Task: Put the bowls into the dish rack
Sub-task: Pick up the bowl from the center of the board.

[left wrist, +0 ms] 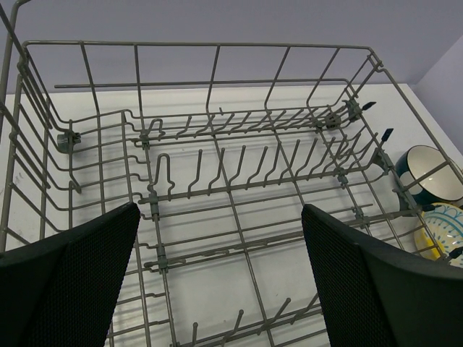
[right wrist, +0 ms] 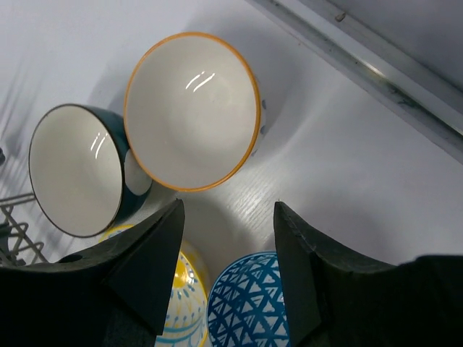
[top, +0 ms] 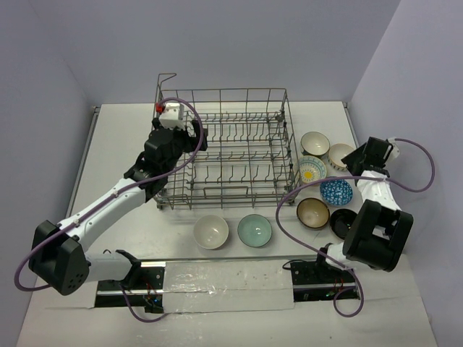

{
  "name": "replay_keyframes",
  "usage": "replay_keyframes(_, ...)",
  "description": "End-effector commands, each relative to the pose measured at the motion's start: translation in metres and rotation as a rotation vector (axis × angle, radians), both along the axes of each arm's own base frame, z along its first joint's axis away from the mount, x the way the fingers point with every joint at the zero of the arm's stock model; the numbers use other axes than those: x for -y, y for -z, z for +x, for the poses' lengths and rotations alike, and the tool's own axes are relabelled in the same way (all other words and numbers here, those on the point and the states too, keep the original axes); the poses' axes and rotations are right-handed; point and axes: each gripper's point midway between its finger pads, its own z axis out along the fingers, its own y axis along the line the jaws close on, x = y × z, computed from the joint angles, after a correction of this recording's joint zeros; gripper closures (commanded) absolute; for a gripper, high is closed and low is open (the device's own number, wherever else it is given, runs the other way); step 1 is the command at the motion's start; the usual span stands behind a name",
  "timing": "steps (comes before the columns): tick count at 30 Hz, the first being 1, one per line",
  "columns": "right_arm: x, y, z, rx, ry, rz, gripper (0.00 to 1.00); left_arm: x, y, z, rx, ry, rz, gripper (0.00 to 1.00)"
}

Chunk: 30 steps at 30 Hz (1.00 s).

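The grey wire dish rack (top: pixel 239 97) stands mid-table, and no bowls show in it. My left gripper (top: pixel 199 136) hangs open over its left side; in the left wrist view the gripper (left wrist: pixel 221 246) has only tines (left wrist: pixel 239 163) beneath it. Right of the rack sit a teal bowl (top: pixel 315 143), an orange-rimmed bowl (top: pixel 340 154), a yellow-patterned bowl (top: pixel 312 168), a blue-patterned bowl (top: pixel 336 191), a tan bowl (top: pixel 312 212) and a black bowl (top: pixel 341 223). My right gripper (right wrist: pixel 228 213) is open and empty above the table, between the orange-rimmed bowl (right wrist: pixel 192 112) and the blue-patterned bowl (right wrist: pixel 249 303).
A cream bowl (top: pixel 211 231) and a pale green bowl (top: pixel 255 230) sit in front of the rack. The teal bowl (right wrist: pixel 76 170) touches the orange-rimmed one. A metal rail (right wrist: pixel 376 72) edges the table at the right. Purple cables loop from both arms.
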Motion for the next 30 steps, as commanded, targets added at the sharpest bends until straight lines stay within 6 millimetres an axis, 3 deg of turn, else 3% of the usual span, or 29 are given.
replay_keyframes(1,-0.012,-0.016,0.005,0.021,-0.076,-0.016,0.41,0.002,-0.016,0.003,0.028,-0.011,-0.018,0.01)
replay_keyframes(12,-0.051,-0.029,0.021,0.024,-0.251,-0.039,0.48,-0.002,-0.005,-0.001,0.016,-0.026,-0.016,0.01)
replay_keyframes(23,-0.069,-0.011,0.029,-0.038,-0.331,-0.009,0.53,0.001,0.013,0.002,-0.016,-0.026,0.003,0.01)
replay_keyframes(30,-0.075,0.0,0.027,-0.083,-0.352,-0.009,0.53,0.004,0.013,0.0,-0.02,-0.012,-0.007,0.01)
